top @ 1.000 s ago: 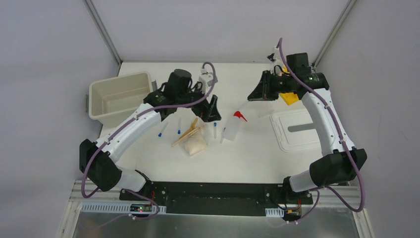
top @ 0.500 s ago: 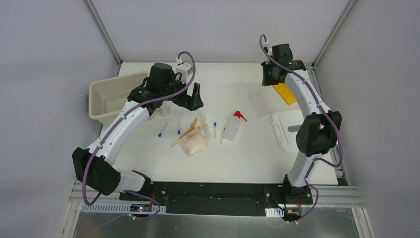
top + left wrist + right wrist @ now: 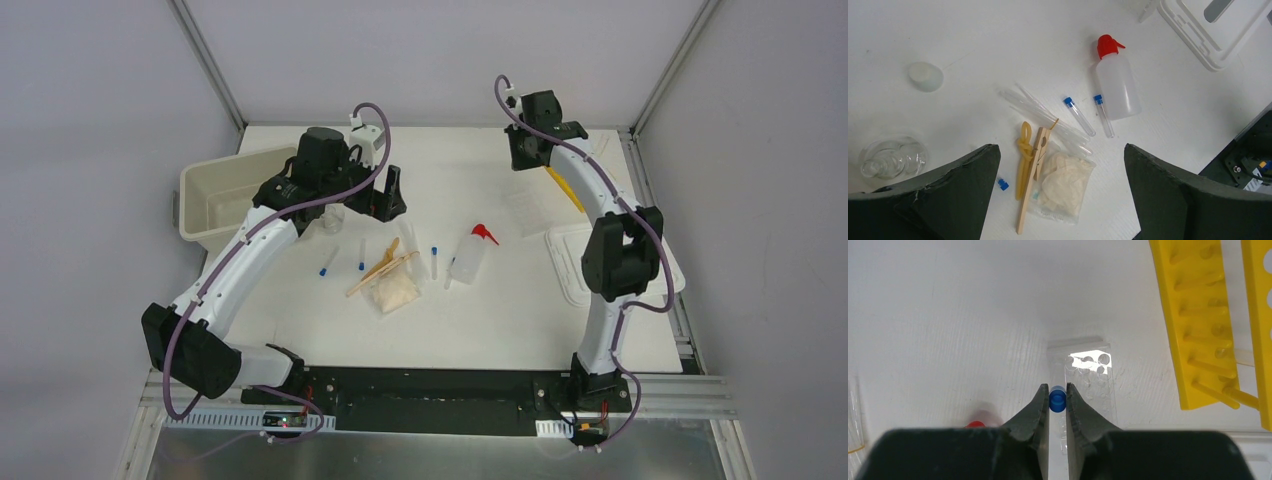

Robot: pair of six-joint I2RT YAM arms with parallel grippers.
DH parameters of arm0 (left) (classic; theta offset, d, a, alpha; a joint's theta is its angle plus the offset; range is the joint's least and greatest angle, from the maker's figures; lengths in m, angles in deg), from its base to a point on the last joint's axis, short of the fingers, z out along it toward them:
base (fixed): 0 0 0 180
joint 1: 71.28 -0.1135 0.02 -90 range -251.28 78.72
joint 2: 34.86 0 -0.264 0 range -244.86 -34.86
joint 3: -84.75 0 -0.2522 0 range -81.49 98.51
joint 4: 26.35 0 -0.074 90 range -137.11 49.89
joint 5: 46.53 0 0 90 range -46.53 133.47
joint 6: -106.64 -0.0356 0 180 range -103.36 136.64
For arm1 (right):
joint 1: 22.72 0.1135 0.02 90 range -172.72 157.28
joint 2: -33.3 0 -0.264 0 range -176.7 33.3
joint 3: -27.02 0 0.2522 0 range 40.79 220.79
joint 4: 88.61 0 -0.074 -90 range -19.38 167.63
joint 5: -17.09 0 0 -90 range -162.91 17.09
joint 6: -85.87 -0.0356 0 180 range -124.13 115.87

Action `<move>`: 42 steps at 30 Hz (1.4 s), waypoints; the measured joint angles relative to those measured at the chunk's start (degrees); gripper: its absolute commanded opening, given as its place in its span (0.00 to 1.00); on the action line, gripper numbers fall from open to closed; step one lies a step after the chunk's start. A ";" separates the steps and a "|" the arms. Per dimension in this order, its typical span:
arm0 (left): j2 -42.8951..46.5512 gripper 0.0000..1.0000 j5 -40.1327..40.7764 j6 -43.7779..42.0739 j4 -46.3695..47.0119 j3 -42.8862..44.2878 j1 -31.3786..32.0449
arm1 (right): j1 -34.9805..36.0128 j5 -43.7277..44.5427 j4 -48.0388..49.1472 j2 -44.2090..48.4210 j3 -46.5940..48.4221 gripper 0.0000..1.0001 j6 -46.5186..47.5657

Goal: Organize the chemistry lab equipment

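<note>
A matte white table [image 3: 500, 330] fills a booth of pale grey walls, with bare metal posts running up at the back corners. At far left sits a cream plastic bin [image 3: 192, 195], smooth-walled and rectangular. Just right of it the left gripper [image 3: 1060, 150] hangs above the table, its dark fingers spread wide with nothing between them. Below it lie a round clear beaker [image 3: 893, 157] and several small blue-capped tubes [image 3: 361, 255], flat and apart from one another. Thin wooden sticks [image 3: 1030, 182] overlap a crinkled beige packet [image 3: 1063, 185]. Near them a translucent squeeze bottle [image 3: 1118, 85] with a red nozzle lies on the table. Further right, a clear holed plate [image 3: 1088, 365] rests flat on the surface. Above it the right gripper [image 3: 1057, 390] is pressed onto a blue-capped tube [image 3: 1057, 400], pinching it at the cap. A glossy yellow holed tube rack [image 3: 1198, 325] lies just right of the plate. The white lid [image 3: 575, 270], with its raised rim, sits at the right edge.
</note>
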 measured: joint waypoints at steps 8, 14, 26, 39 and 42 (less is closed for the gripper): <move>0.00 0.99 0.94 0.02 0.00 0.00 -0.02 | 0.50 0.68 2.19 -1.36 -0.24 0.00 -0.02; 0.00 0.99 0.94 0.04 0.02 0.00 0.00 | 0.39 0.66 2.84 -1.51 -3.45 0.00 -0.02; 0.00 0.99 0.92 0.07 0.04 -0.09 -0.02 | -1.03 -0.76 4.50 -2.49 -4.57 0.00 -0.48; -0.02 0.99 0.70 0.13 0.26 -1.62 0.00 | -2.19 -2.01 5.66 -5.27 -4.39 0.34 -1.49; -0.59 0.99 0.13 0.61 0.28 -2.29 0.00 | -2.43 -2.01 5.14 -5.27 -4.39 0.53 -2.27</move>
